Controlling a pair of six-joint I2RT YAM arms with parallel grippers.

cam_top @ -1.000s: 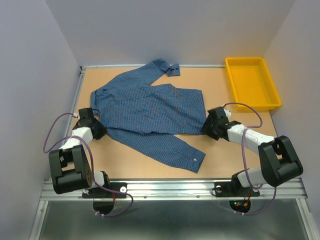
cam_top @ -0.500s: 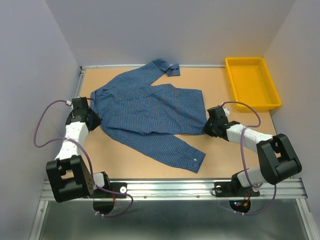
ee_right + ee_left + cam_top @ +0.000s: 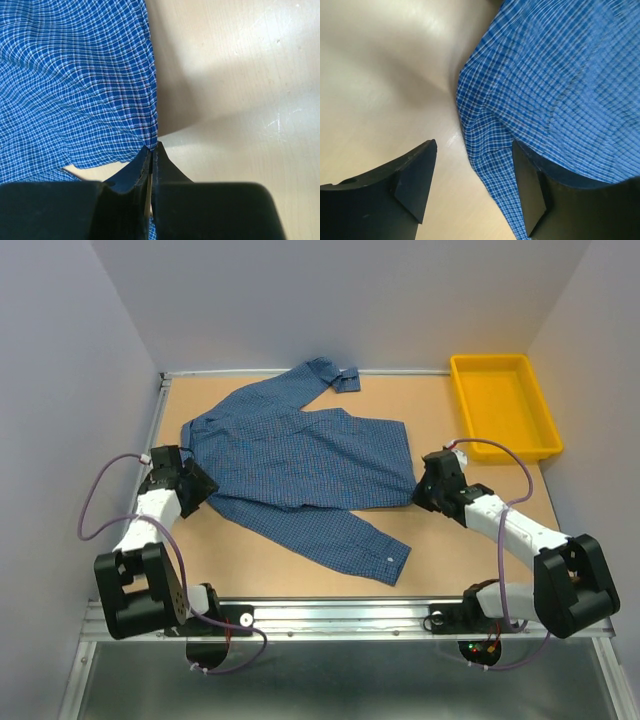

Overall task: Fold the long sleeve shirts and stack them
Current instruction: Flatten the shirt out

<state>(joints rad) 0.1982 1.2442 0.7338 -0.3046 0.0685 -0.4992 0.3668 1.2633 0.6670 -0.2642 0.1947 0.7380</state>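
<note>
One long sleeve shirt of blue check cloth lies spread flat on the tan table, one sleeve reaching the back edge, the other slanting toward the front with its cuff near the middle. My left gripper stands open at the shirt's left edge. In the left wrist view its gripper straddles the edge of the shirt, one finger on bare table, the other over the cloth. My right gripper is at the right hem. The right wrist view shows that gripper shut on the hem corner of the shirt.
A yellow tray stands at the back right of the table, close to my right arm. Grey walls close in the table on the left, right and back. A metal rail runs along the front edge.
My left gripper went from shut to open and rose a little at the shirt's left edge. My right gripper closed on the hem corner and its arm shifted slightly right.
</note>
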